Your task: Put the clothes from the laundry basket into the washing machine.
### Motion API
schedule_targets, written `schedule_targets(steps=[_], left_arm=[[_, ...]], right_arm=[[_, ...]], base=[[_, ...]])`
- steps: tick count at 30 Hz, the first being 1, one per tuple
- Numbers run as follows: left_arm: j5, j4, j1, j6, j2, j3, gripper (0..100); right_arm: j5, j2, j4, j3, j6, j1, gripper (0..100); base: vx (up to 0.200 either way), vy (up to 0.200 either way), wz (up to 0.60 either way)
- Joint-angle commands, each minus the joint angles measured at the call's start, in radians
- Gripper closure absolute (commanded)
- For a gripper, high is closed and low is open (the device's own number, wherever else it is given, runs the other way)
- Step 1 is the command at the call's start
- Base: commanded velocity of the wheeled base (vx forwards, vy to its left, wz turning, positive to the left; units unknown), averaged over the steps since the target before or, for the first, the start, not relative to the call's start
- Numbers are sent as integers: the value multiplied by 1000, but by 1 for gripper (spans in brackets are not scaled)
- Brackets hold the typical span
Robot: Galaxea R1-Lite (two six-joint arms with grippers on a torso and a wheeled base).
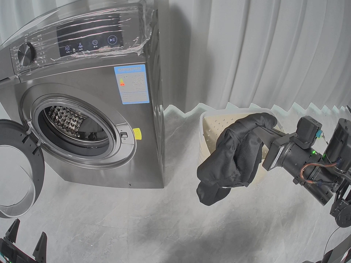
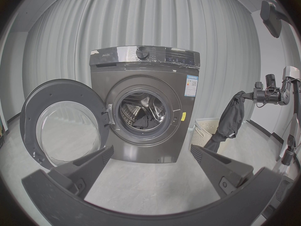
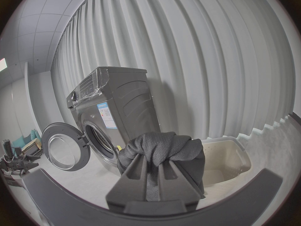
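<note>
A dark grey garment (image 1: 234, 154) hangs in the air in front of the cream laundry basket (image 1: 214, 126), with my right gripper (image 1: 264, 133) shut on its top fold. In the right wrist view the fingers (image 3: 169, 176) pinch the garment (image 3: 163, 148) and the basket (image 3: 229, 160) lies behind. The grey washing machine (image 1: 87, 92) stands to the left with its round door (image 1: 16, 168) swung wide open. Dark clothing (image 2: 142, 121) lies inside the drum. My left gripper (image 1: 25, 238) stays low at the near left, open and holding nothing.
White curtains (image 1: 263, 44) hang behind the machine and basket. The pale stone floor (image 1: 146, 216) stretches between the machine and the basket. The open door juts out to the machine's left, near my left arm.
</note>
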Motion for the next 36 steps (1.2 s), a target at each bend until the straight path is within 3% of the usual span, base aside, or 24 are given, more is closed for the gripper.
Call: schedule_targets(steps=[1, 7, 16, 25, 36], left_arm=[[0, 0, 1, 0, -16, 15, 0], [0, 0, 1, 0, -16, 15, 0], [0, 0, 1, 0, -16, 15, 0], [0, 0, 1, 0, -16, 15, 0], [0, 0, 1, 0, -16, 15, 0]], right_arm=[[0, 2, 0, 0, 0, 6, 100], [1, 2, -2, -1, 0, 9, 100], [1, 2, -2, -1, 5, 14, 100], [1, 4, -2, -1, 5, 14, 100], [3, 4, 0, -1, 14, 14, 100]], base=[[0, 200, 0], [0, 200, 0], [0, 0, 0], [-200, 0, 0], [0, 36, 0]])
